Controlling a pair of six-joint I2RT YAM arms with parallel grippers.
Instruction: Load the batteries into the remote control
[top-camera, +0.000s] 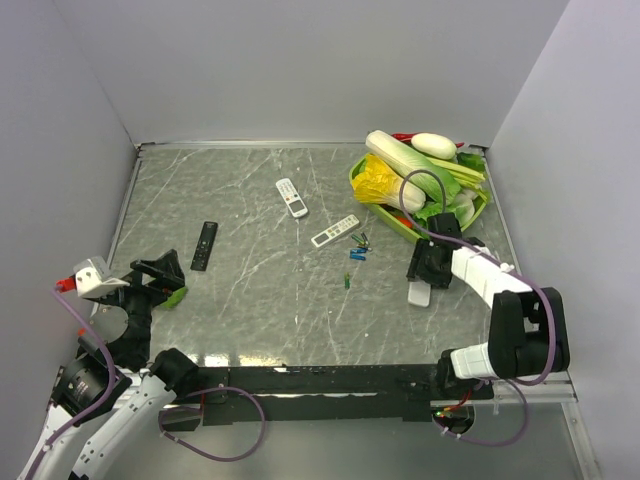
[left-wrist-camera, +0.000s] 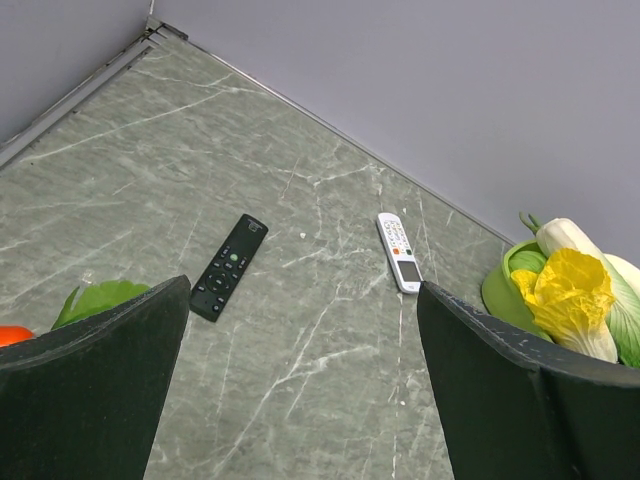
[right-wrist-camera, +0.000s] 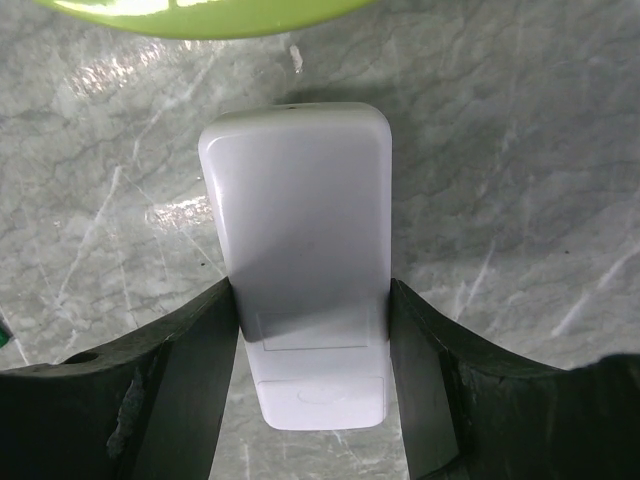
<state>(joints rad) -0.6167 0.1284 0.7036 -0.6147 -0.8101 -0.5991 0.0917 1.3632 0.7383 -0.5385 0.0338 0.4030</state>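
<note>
My right gripper (right-wrist-camera: 312, 300) is shut on a white remote (right-wrist-camera: 300, 250), its fingers pressing the two long sides. The remote lies back side up, and its battery cover is closed. In the top view this remote (top-camera: 418, 293) sticks out under the right gripper (top-camera: 428, 272), near the table's right side. The batteries (top-camera: 358, 245) lie in a small cluster on the table left of it, with one green cell (top-camera: 347, 281) apart. My left gripper (top-camera: 160, 275) is open and empty at the near left; its jaws stand wide in the left wrist view (left-wrist-camera: 303, 290).
A green basket (top-camera: 360, 178) of vegetables stands at the back right, just beyond the held remote (right-wrist-camera: 200, 15). Two more white remotes (top-camera: 291, 197) (top-camera: 334, 231) and a black remote (top-camera: 204, 245) lie mid-table. A green leaf (left-wrist-camera: 95, 298) lies by the left gripper.
</note>
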